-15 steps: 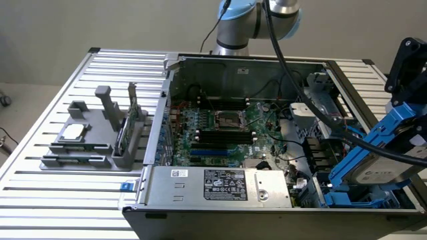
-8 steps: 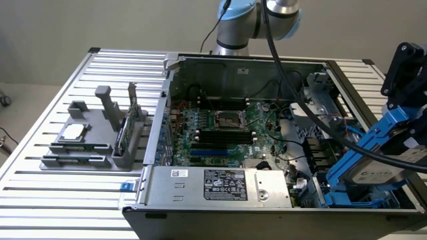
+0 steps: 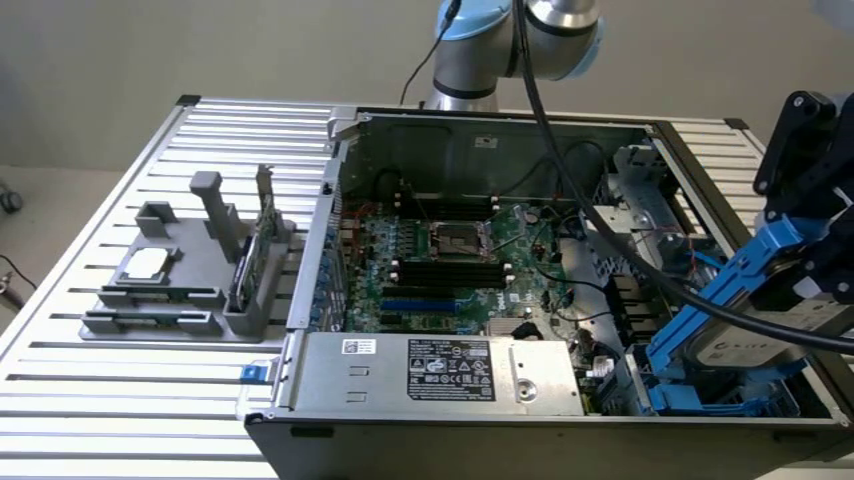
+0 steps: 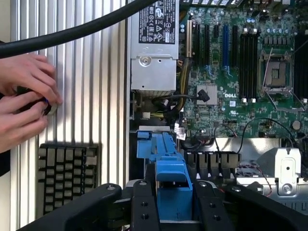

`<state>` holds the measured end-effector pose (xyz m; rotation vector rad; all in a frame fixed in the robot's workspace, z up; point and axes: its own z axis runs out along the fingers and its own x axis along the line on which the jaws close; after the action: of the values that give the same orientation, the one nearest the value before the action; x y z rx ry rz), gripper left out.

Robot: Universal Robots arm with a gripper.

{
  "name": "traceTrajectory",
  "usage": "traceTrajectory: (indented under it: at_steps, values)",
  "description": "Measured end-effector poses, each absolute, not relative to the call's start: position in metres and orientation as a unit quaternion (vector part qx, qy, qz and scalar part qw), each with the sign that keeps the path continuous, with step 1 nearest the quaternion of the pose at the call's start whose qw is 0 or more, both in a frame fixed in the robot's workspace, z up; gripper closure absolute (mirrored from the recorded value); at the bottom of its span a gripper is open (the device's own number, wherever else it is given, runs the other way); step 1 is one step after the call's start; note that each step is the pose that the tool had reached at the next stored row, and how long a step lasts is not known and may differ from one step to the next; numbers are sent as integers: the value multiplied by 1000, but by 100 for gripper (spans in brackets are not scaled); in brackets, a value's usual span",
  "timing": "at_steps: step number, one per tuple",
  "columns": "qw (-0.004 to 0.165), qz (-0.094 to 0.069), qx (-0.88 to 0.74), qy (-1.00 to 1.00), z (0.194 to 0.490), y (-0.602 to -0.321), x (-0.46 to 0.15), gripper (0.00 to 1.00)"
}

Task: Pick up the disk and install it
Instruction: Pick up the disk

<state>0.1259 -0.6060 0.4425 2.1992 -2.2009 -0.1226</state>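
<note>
Exterior view: gripper (image 3: 807,285) clamped on the disk (image 3: 754,345) | disk tilted above the open computer case (image 3: 481,145), at the exterior view's right | wrist view: fingers (image 4: 144,207) pinch its blue frame (image 4: 173,185).

Exterior view high over computer case (image 3: 494,135), wrist view close, shared motherboard (image 3: 527,230)

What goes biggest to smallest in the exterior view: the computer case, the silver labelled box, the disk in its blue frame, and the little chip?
1. computer case
2. silver labelled box and disk: they look alike, and the disk seems nearer the camera, so unranked
3. little chip
</note>
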Motion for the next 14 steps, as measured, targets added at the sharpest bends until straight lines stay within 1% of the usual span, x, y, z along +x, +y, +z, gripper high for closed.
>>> traceTrajectory:
  at_steps: [14]
  values:
    - [9, -38, 698, -715, 434, -605, 123, 67]
